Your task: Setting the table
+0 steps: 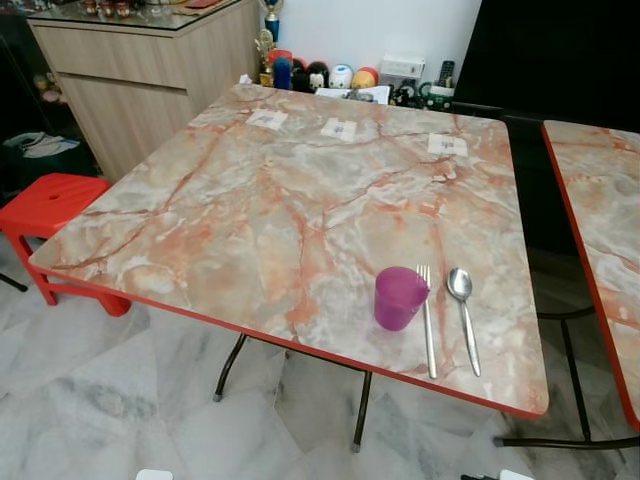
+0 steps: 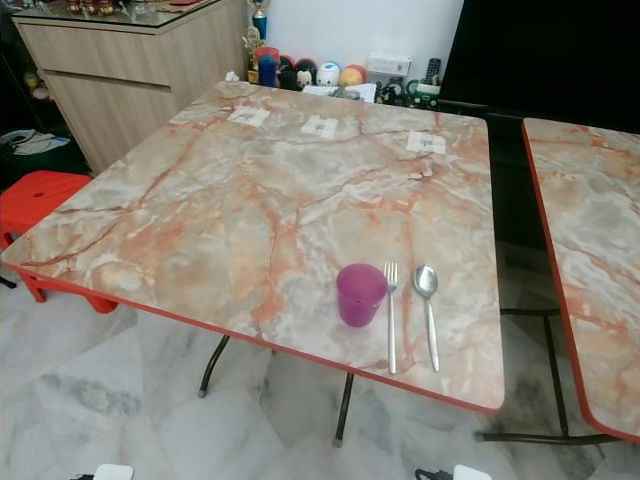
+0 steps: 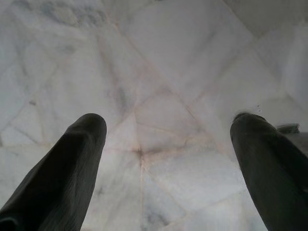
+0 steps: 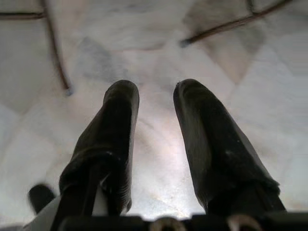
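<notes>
A purple plastic cup (image 1: 399,297) stands upright near the front edge of the marble-patterned table (image 1: 270,190). Just right of it lie a fork (image 1: 427,318) and a spoon (image 1: 464,315), side by side, handles toward me. My left gripper (image 3: 168,127) hangs over the pale marble floor, open wide, nothing between its fingers. My right gripper (image 4: 156,96) also points down at the floor near the table's legs, its fingers a little apart and holding nothing.
A red plastic stool (image 1: 50,205) stands at the table's left. A second marble table (image 1: 600,220) sits to the right across a narrow gap. A wooden cabinet (image 1: 140,75) and small figurines (image 1: 320,75) line the far wall. Three paper tags (image 1: 340,128) lie on the far side of the table.
</notes>
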### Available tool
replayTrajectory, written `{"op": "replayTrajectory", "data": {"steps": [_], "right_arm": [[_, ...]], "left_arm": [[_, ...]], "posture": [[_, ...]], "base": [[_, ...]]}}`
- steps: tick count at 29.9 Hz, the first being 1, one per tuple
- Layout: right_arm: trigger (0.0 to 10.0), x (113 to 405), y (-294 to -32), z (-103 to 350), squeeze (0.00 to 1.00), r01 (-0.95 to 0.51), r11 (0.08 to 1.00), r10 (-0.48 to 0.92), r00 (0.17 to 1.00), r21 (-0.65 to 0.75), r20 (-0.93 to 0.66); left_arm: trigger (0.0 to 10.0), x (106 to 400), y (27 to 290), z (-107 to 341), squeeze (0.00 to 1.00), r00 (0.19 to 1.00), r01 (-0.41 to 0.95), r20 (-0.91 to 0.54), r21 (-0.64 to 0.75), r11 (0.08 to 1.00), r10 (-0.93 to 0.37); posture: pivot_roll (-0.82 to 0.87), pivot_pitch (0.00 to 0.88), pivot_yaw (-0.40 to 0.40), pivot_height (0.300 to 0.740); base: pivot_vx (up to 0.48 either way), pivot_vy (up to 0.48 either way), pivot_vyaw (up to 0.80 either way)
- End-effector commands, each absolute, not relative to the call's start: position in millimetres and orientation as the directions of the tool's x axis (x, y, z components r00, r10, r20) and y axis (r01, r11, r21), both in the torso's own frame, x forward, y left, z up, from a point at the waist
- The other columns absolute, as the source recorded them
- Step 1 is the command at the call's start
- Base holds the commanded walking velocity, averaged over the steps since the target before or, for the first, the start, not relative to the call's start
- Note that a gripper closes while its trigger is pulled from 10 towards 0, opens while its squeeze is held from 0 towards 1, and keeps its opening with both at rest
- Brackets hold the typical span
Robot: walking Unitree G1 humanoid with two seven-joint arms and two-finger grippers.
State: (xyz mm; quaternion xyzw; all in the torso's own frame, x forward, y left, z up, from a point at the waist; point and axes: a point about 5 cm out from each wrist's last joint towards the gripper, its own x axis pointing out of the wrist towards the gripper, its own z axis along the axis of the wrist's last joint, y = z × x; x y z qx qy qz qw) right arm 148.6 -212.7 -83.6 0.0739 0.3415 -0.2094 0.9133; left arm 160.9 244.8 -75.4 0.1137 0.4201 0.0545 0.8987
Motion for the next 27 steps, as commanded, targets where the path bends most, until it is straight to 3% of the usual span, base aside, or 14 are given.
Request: {"op": "replayTrajectory", "data": {"steps": [1, 8, 9, 12, 18, 27], "right_arm": [[10.0, 142.3, -216.9, -84.0, 0.0, 0.502, 0.865, -0.399, 0.65, -0.029, -0.647], [10.0, 139.3, -219.9, -82.7, 0.0, 0.559, 0.828, -0.462, 0.629, -0.049, -0.625], [10.0, 187.1, -234.6, -53.5, 0.0, 0.563, 0.825, -0.518, 0.715, -0.052, -0.47], [10.0, 223.4, -242.7, -22.0, 0.0, 0.57, 0.82, -0.551, 0.769, -0.041, -0.325], [10.0, 222.2, -242.8, -16.9, 0.0, 0.592, 0.805, -0.574, 0.766, -0.029, -0.289], [10.0, 195.3, -251.0, -10.6, 0.0, 0.622, 0.782, -0.613, 0.755, -0.044, -0.232]], "left_arm": [[10.0, 151.9, 243.8, -80.5, 0.0, 0.617, 0.023, -0.763, 0.262, 0.965, 0.193], [10.0, 149.8, 241.7, -82.3, 0.0, 0.616, 0.026, -0.764, 0.262, 0.965, 0.191], [10.0, 149.3, 241.4, -82.7, 0.0, 0.615, 0.025, -0.765, 0.263, 0.964, 0.193], [10.0, 148.8, 240.9, -83.2, 0.0, 0.616, 0.026, -0.763, 0.268, 0.963, 0.196], [10.0, 150.3, 239.8, -82.7, 0.0, 0.624, 0.023, -0.755, 0.275, 0.961, 0.202], [10.0, 147.6, 236.9, -84.5, 0.0, 0.623, 0.021, -0.757, 0.27, 0.963, 0.199]], "posture": [[0.06, 0.102, -0.025, 0.74], [0.05, 0.104, -0.03, 0.74], [0.05, 0.104, -0.033, 0.74], [0.05, 0.103, -0.036, 0.74], [0.05, 0.102, -0.039, 0.74], [0.04, 0.098, -0.048, 0.74]], "base": [[0.0, 0.0, 0.0], [0.0, 0.0, 0.0], [0.0, 0.0, 0.0], [0.0, 0.0, 0.0], [0.0, 0.0, 0.0], [0.0, 0.0, 0.0]]}}
